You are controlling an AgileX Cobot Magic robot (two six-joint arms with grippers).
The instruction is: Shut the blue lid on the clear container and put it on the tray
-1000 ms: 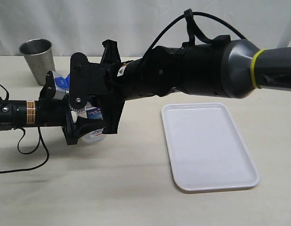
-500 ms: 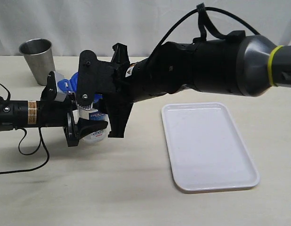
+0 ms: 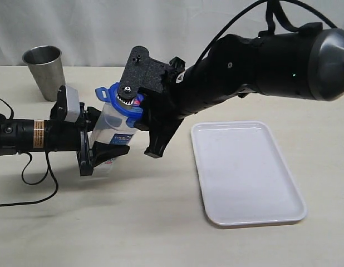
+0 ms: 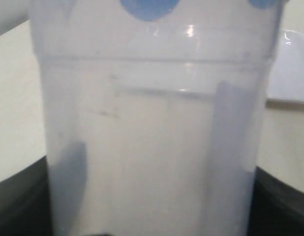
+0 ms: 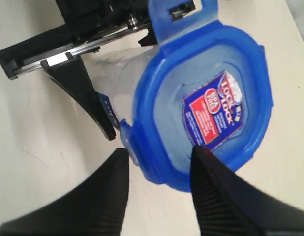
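The clear container (image 3: pixel 108 132) leans in the air over the table, with my left gripper (image 3: pixel 102 138) shut on its lower body. In the left wrist view the clear container (image 4: pixel 152 147) fills the picture, with dark fingers (image 4: pixel 277 204) at its sides. The blue lid (image 3: pixel 121 101) sits on its mouth, one locking tab sticking up. In the right wrist view the blue lid (image 5: pixel 206 108) shows its red-and-blue sticker. My right gripper (image 5: pixel 159 152) is open, its jaws straddling the lid's near edge. The white tray (image 3: pixel 247 172) lies flat to the right.
A grey steel cup (image 3: pixel 44 69) stands at the back left of the table. The right arm's thick body (image 3: pixel 261 61) stretches across above the tray's far end. A black cable (image 3: pixel 33 178) trails on the table by the left arm.
My right gripper has opened and moved a little up and to the right, still at the container's top. The blue lid, partly hidden before, now shows on the container. The left gripper still holds the container.
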